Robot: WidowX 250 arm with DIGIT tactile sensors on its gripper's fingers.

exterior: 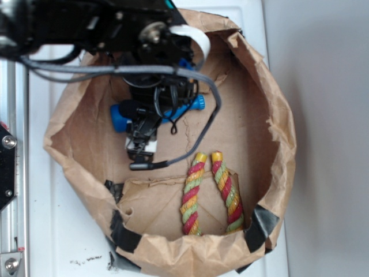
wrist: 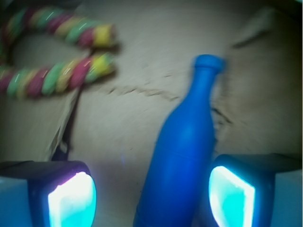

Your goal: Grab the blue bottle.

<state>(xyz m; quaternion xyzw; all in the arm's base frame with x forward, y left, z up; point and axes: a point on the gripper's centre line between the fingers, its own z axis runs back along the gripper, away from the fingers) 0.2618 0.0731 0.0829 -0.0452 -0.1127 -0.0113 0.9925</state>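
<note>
Around the pincer (wrist: pixel 151 196) rises the largest thing in view, a crumpled brown paper bag (exterior: pixel 277 115) rolled down into a low basin, its wall patched with dark tape and its flat cardboard floor creased and scuffed. Outside the bag lies a white surface (exterior: pixel 63 242), with a metal rail (exterior: pixel 11 231) along one edge. Above the pincer, in the exterior view, the black robot arm (exterior: pixel 86 26) reaches over the bag rim, grey cables looping down from it toward the floor. Beyond the pincer and off to one side lies the red-yellow-green twisted rope (exterior: pixel 199 193), bent so that its two yellow-tipped ends point back toward the pincer; it lies well apart from it. Between the spread fingers lies the blue bottle (wrist: pixel 182 151) on its side on the bag floor, its body passing through the gap and its narrow capped neck pointing away from the wrist camera. The pincer is released, jaws wide: the bottle lies just beside one glowing cyan pad (wrist: pixel 232 196), with a clear gap to the other.
</note>
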